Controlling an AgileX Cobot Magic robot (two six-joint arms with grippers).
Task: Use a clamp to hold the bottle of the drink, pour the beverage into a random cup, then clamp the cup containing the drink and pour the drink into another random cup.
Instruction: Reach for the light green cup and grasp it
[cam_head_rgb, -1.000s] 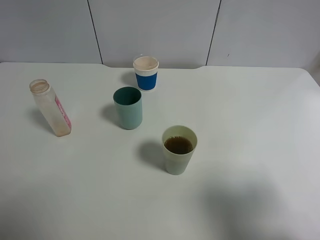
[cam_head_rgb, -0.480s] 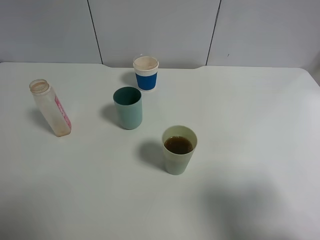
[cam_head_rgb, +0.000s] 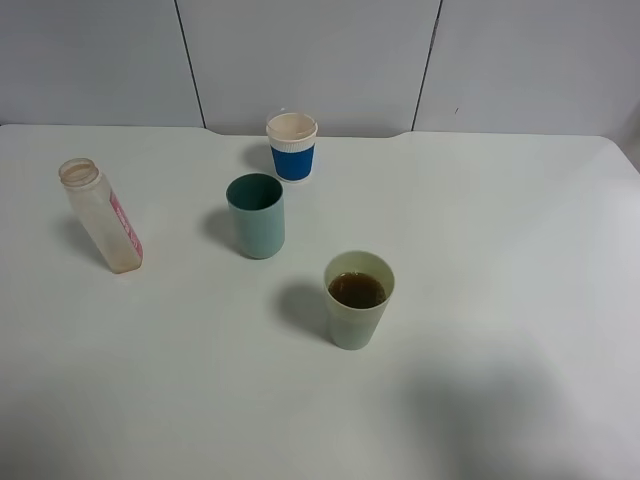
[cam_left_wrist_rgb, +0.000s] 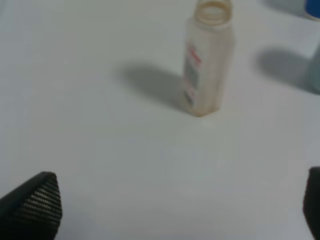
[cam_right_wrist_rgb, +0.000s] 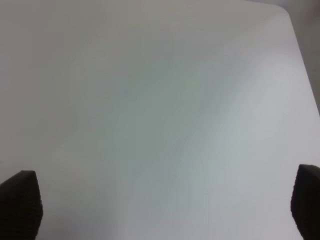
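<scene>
The bottle (cam_head_rgb: 100, 215) stands uncapped at the table's left and looks nearly empty. The pale yellow-green cup (cam_head_rgb: 358, 300) stands near the middle and holds the brown beverage (cam_head_rgb: 357, 290). The teal cup (cam_head_rgb: 256, 215) stands behind it to the left, dark inside. Neither arm shows in the high view. In the left wrist view my left gripper (cam_left_wrist_rgb: 172, 212) is open, well back from the bottle (cam_left_wrist_rgb: 207, 57), with nothing between its fingers. My right gripper (cam_right_wrist_rgb: 162, 202) is open too, over bare table.
A white paper cup with a blue sleeve (cam_head_rgb: 292, 147) stands at the back, behind the teal cup. The white table (cam_head_rgb: 500, 220) ends at a grey panelled wall (cam_head_rgb: 310, 60). The table's corner (cam_right_wrist_rgb: 287, 15) shows in the right wrist view.
</scene>
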